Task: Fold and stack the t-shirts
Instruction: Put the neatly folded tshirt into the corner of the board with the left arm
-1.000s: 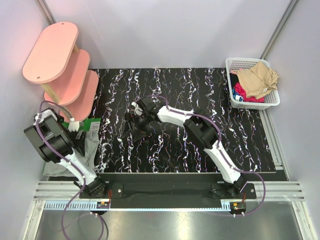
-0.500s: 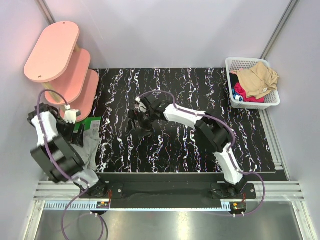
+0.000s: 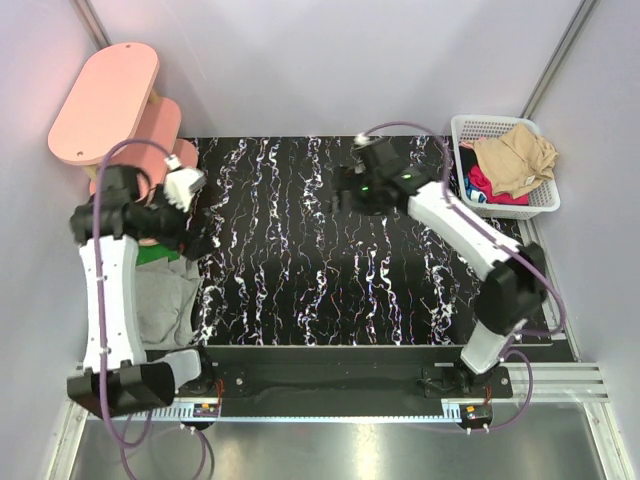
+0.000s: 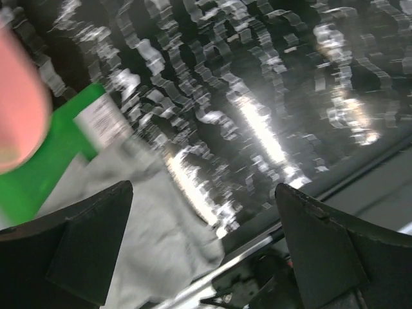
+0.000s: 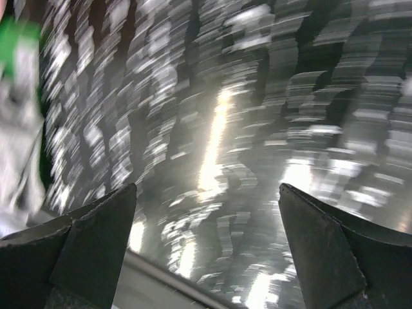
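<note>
No legible txt, white label (image 4: 106,123) on green mat (image 4: 38,174) too blurry

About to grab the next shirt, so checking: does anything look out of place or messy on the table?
The grey shirt at the left edge of the table looks rumpled rather than squarely folded, lying partly over the green mat. In the basket, the tan shirt is heaped above the rim. Nothing looks spilled or damaged.

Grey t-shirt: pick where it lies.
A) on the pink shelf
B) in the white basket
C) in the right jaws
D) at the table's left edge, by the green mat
D: the grey t-shirt lies at the far left, partly over the green mat.
</note>
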You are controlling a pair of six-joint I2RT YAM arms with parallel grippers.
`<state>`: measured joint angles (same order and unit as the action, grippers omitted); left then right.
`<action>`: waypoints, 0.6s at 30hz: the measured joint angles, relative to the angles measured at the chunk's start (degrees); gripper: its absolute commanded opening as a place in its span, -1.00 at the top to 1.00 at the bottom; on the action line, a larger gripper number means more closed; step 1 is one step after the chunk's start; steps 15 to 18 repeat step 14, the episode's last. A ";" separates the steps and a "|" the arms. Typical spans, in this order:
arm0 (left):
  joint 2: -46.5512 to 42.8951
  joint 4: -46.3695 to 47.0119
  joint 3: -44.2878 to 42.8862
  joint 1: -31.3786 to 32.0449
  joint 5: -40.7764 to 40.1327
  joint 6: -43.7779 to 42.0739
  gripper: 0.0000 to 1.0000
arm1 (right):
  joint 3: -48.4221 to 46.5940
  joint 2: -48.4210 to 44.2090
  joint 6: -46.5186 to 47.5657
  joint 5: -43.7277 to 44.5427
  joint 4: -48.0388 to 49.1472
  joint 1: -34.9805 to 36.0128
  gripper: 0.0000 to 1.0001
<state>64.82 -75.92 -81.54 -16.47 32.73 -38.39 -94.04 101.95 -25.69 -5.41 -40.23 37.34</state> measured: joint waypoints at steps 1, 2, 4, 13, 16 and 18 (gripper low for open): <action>1.57 0.57 -0.81 3.43 -0.28 2.36 -0.93 | 1.42 -2.23 0.07 1.14 -0.48 -2.27 -0.99; 3.06 1.64 -1.42 6.43 -0.92 4.74 -0.86 | 2.67 -4.26 0.09 2.69 -0.96 -4.22 -0.99; 5.22 4.17 -1.86 12.04 -2.29 9.29 -0.62 | 4.55 -7.80 0.24 5.51 -2.54 -6.08 -0.99; 6.16 11.39 -1.68 21.33 -10.93 20.65 -0.98 | 5.51 -13.79 0.44 9.57 -7.23 -4.22 -0.99; 5.81 11.89 -1.44 21.33 -11.63 20.94 -0.98 | 5.51 -13.94 0.46 9.92 -7.63 -4.31 -0.99; 5.81 11.89 -1.44 21.33 -11.63 20.94 -0.98 | 5.51 -13.94 0.46 9.92 -7.63 -4.31 -0.99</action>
